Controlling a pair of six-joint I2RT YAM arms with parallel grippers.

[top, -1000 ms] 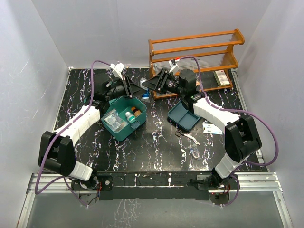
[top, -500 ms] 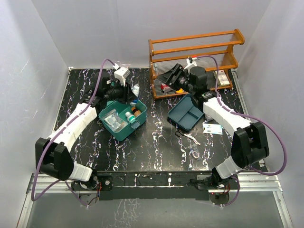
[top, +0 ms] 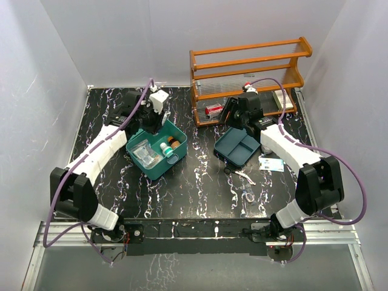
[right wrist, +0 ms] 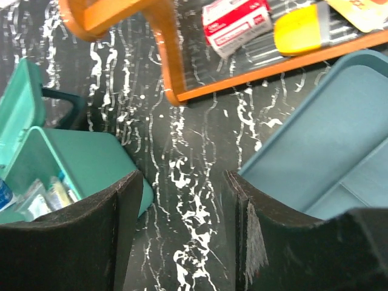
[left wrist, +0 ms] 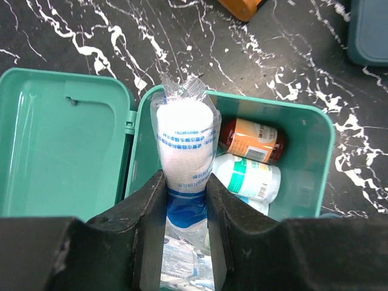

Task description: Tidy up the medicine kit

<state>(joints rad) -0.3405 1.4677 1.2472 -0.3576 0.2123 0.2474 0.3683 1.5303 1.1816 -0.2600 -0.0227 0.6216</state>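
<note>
Risk: left hand (left wrist: 185, 182), clamped on the white plastic-wrapped gauze roll (left wrist: 183, 136) over the open teal-green plastic medicine kit (left wrist: 306, 176) left of centre on the black marbled tabletop (left wrist: 91, 36), may release onto the hinge-side rim, spilling it; right hand (right wrist: 182, 179) gapes empty.

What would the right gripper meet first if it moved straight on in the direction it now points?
Probably the bare table, in the gap between the medicine kit and the blue tray. The right gripper is open and empty; depth is hard to judge.
</note>
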